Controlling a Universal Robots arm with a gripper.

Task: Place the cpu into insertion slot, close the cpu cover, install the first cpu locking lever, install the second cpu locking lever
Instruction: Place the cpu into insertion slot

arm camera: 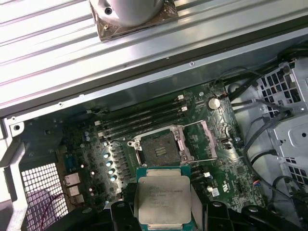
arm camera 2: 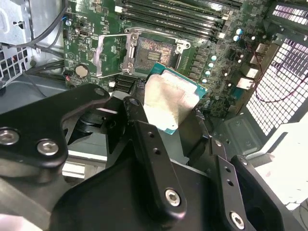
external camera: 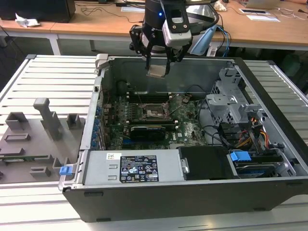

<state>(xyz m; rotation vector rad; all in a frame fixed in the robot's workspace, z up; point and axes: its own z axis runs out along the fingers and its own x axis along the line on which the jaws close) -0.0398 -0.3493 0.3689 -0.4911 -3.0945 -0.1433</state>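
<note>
I see my gripper (external camera: 158, 66) clenched on the cpu (external camera: 158, 71), holding it in the air over an open computer case (external camera: 144, 202). In the exterior view it hangs near the case's far wall. In the first wrist view the chip's silvery-grey top faces the camera, pinched at two opposite edges by the black fingers (arm camera: 126, 202). The insertion slot (external camera: 156, 113) lies well below the chip on the green board (external camera: 187, 130), its dark centre uncovered and apart from the chip. In the second wrist view the cpu cover (arm camera 2: 128, 57) is swung open and rests just beside the slot. The case sits on a slatted grey surface (external camera: 48, 77).
</note>
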